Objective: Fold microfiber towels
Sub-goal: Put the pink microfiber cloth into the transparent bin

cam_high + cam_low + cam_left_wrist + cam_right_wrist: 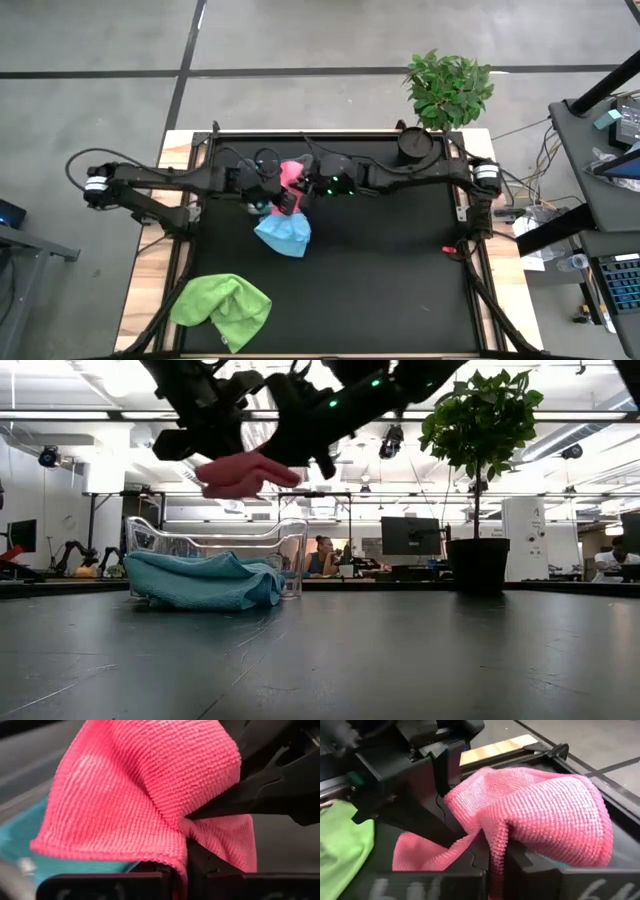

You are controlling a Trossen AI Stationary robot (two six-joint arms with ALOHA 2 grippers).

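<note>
While a lime green microfiber towel [222, 309] lies crumpled at the near left corner of the black table [400, 280], both arms work above the table's middle. Farther in, a light blue towel [283, 236] sits bunched on the mat, draped against the front of a clear plastic tub [265, 545] that stands just behind it in the low view. Above the blue towel hangs the pink towel [292, 178], lifted clear of the mat and held between the two arms. The left gripper [272, 196], reaching in from the left, has its fingers pressed together on a pinch of the pink cloth; its wrist view shows the fabric gathered into the closed jaws, with the blue towel below. The right gripper [303, 190], reaching in from the right, is likewise clamped on the pink towel, a fold of it pulled down between its fingers [520, 865] in the right wrist view. The two grippers meet almost tip to tip. At the far right edge of the table stands a potted plant [447, 88] in a dark pot. Beyond the table in the low view, a person [322, 557] sits at a desk in the room.
</note>
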